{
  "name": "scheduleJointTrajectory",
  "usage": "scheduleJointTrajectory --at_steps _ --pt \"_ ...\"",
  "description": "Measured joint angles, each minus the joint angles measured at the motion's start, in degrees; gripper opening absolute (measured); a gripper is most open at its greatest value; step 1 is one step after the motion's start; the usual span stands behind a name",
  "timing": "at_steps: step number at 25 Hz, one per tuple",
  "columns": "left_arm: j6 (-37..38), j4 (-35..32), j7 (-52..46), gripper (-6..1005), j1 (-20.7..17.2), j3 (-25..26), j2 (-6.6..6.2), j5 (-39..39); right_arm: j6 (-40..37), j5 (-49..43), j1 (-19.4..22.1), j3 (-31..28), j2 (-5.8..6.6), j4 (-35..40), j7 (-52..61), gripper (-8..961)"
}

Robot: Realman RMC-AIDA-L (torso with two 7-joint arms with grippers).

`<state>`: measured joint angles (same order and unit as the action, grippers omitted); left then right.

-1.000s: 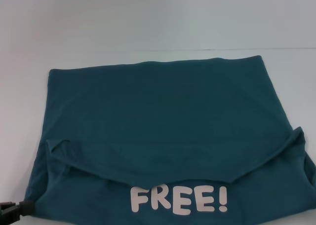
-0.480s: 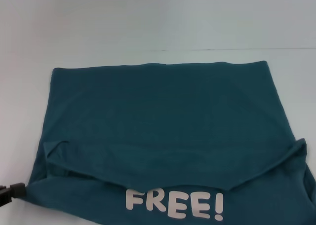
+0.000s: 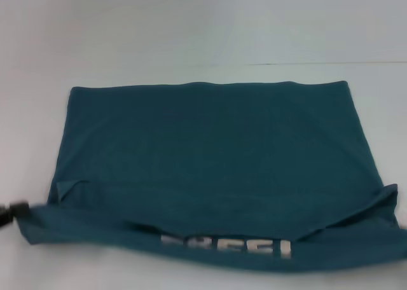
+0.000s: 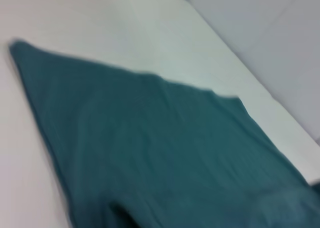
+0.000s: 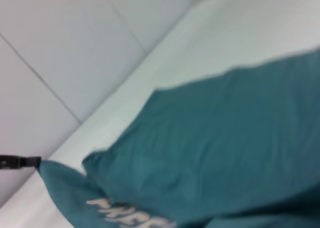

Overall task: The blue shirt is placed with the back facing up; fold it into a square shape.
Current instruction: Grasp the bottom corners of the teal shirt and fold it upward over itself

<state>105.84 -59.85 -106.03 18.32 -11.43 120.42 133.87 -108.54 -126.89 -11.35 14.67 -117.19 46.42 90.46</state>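
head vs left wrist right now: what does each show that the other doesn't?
Head, not left wrist: the cream lettering along the near lifted edge of the blue shirt, the left gripper at that edge's left corner, and both small folded-in flaps. The right gripper is out of view.
Left wrist, not head: the seam between the wall panels behind the table.
Both: the plain teal back of the shirt lying on the white table.
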Motion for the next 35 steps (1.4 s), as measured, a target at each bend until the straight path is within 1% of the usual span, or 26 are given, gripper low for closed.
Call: scheduleJointTrajectory --at_steps 1,3,5,7,10,12,14,18,19,20,21,24,26,28,29,31,33,34,35 --pt "-1.0 0.7 -0.1 0 0.7 0.4 -0.21 -0.5 0.2 0.1 -1.6 -1.4 0.14 -0.2 0.0 16" --pt "-3.6 3.1 -0.2 0 2.7 1.7 -1.05 -2.2 1.0 0.1 -4.0 -3.1 0.36 -0.7 0.1 16" --pt "-6.9 6.6 -0.3 0 5.1 2.6 -2.15 -4.2 3.5 0.2 -7.2 -5.1 0.59 -1.9 0.4 16" --pt "-10.1 9.1 -0.3 0 7.0 2.7 -2.74 -5.5 6.5 0.2 -10.1 -6.2 0.92 -3.4 0.7 17" --pt "-16.9 13.3 -0.4 0 10.8 2.5 -3.12 -6.7 12.7 0.3 -14.4 -6.1 1.26 -6.6 0.7 17" --pt "-21.9 15.6 -0.3 0 13.3 2.4 -3.04 -6.9 17.4 0.3 -17.1 -5.2 1.3 -8.4 0.7 18" --pt "-27.5 18.0 0.0 0 15.9 2.2 -2.81 -7.1 23.5 0.3 -19.6 -4.1 1.03 -10.0 0.6 18" --pt "-37.3 22.2 1.0 0 20.0 1.6 -2.61 -8.0 34.7 0.2 -23.4 -2.0 0.47 -12.6 0.5 19" --pt "-41.6 23.7 1.2 0 21.6 1.3 -2.61 -8.5 37.2 0.2 -24.2 -1.6 0.38 -13.0 0.4 19" --pt "-43.4 24.3 1.2 0 22.3 1.2 -2.61 -8.7 40.3 0.3 -25.1 -1.1 0.23 -13.5 0.4 19" --pt "-43.4 24.3 1.2 0 22.3 1.2 -2.61 -8.7 42.3 0.3 -25.6 -0.9 0.12 -13.7 0.4 20" --pt "-49.3 26.3 2.0 0 24.3 0.7 -2.55 -10.1 48.3 0.3 -27.4 -0.3 -0.03 -14.6 0.4 20" --pt "-51.8 27.5 2.9 0 25.3 0.6 -2.52 -10.9 52.0 0.3 -28.6 0.0 0.1 -15.8 0.4 21" --pt "-51.8 27.5 2.9 0 25.3 0.6 -2.52 -10.9 55.4 0.3 -29.9 0.1 0.3 -17.0 0.3 21" --pt "-55.0 29.3 4.2 0 26.5 0.3 -2.46 -12.0 56.7 0.3 -30.3 0.3 0.31 -17.4 0.1 21" --pt "-59.2 30.6 5.8 0 27.7 -0.5 -2.15 -13.3 59.6 0.3 -31.6 0.8 0.18 -18.2 -0.4 22" --pt "-61.4 31.2 7.1 -1 28.2 -1.1 -1.86 -14.1 62.5 0.3 -32.6 1.9 -0.08 -18.7 -0.9 22" --pt "-64.2 32.0 8.8 -1 28.8 -1.9 -1.38 -15.4 64.0 0.3 -33.2 2.5 -0.17 -19.2 -1.0 22" --pt "-64.2 32.0 8.8 -1 28.8 -1.9 -1.38 -15.4 65.2 0.3 -33.5 2.9 -0.24 -19.6 -1.0 23"
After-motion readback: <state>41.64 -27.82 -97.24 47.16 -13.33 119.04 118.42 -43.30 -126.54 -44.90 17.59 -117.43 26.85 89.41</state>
